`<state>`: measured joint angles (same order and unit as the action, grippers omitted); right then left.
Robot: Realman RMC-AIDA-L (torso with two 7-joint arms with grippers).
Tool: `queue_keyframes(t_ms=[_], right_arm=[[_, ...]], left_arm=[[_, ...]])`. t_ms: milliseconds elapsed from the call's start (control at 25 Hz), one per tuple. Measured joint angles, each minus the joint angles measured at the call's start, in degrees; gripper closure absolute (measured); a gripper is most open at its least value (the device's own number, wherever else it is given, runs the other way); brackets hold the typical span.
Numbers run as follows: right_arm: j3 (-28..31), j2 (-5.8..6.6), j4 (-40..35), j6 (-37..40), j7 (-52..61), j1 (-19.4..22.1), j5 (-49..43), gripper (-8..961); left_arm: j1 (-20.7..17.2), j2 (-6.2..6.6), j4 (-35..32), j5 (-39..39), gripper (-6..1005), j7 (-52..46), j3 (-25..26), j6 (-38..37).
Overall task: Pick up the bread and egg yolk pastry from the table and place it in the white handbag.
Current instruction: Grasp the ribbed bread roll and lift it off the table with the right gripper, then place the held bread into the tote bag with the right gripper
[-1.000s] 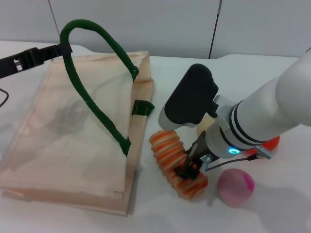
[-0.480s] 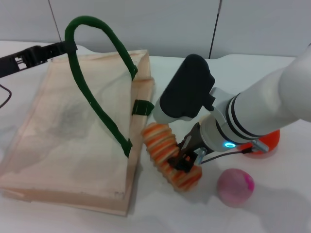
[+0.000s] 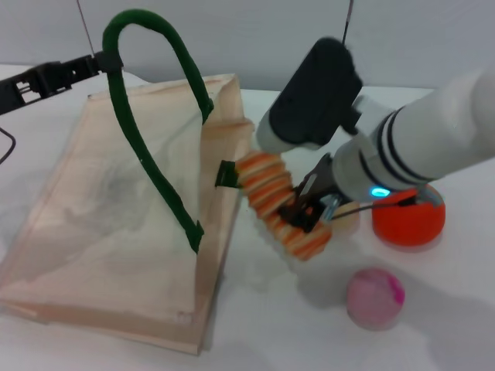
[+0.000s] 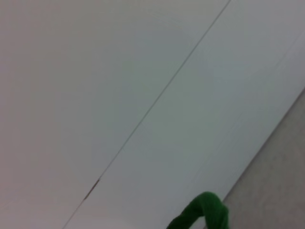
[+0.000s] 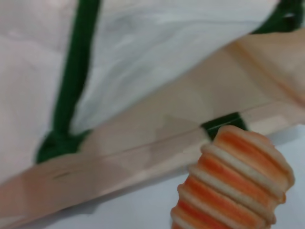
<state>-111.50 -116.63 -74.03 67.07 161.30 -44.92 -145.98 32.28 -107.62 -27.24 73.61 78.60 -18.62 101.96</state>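
Observation:
The bread (image 3: 272, 197), a ridged loaf with orange and cream stripes, hangs tilted in my right gripper (image 3: 304, 214), which is shut on its lower part. It is above the table beside the open edge of the white handbag (image 3: 108, 193). The bread's free end shows in the right wrist view (image 5: 236, 183), close to the bag's rim (image 5: 157, 133). My left gripper (image 3: 99, 63) is shut on the bag's green handle (image 3: 151, 116) and holds it up at the back left. A cream patch under my right wrist (image 3: 346, 222) looks like the egg yolk pastry, mostly hidden.
A bright orange ball (image 3: 410, 224) sits right of my right gripper. A pink ball (image 3: 374, 297) lies nearer the front. A green tab (image 3: 226, 173) on the bag's edge touches the bread's upper end. A bit of the green handle shows in the left wrist view (image 4: 205, 214).
My right gripper has lifted the bread off the table and carried it back and up toward the bag's opening. The left gripper has raised the handle a little, opening the bag wider.

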Motion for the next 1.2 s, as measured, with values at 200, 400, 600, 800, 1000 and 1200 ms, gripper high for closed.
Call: queue_keyframes(t_ms=[200, 400, 600, 800, 1000, 1200], right_arm=[[1.81, 0.00, -1.65, 1.83, -0.02, 0.10, -2.74, 679], [1.75, 0.00, -4.07, 3.93, -0.02, -0.33, -4.60, 682], [0.50, -0.06, -6.49, 6.11, -0.01, -2.20, -4.70, 704], [-2.21, -0.28, -7.62, 7.50, 0.01, -4.81, -4.54, 709], [-5.01, -0.55, -7.96, 7.93, 0.08, -7.79, -4.10, 711], [-8.09, -0.70, -7.98, 7.24, 0.10, -11.49, -2.65, 713]], left_arm=[[-0.06, -0.01, 0.00, 1.53, 879, 0.54, 0.01, 2.11], [0.20, -0.04, -0.01, 3.22, 878, 0.59, -0.01, 4.94], [0.43, -0.01, -0.07, 4.59, 878, 0.35, 0.02, 6.92], [0.51, 0.07, -0.35, 5.53, 878, 0.05, 0.01, 6.99], [0.51, -0.01, -0.58, 6.90, 879, 0.20, 0.06, 6.56], [0.96, -0.16, -0.63, 7.55, 879, 0.24, 0.07, 6.43]])
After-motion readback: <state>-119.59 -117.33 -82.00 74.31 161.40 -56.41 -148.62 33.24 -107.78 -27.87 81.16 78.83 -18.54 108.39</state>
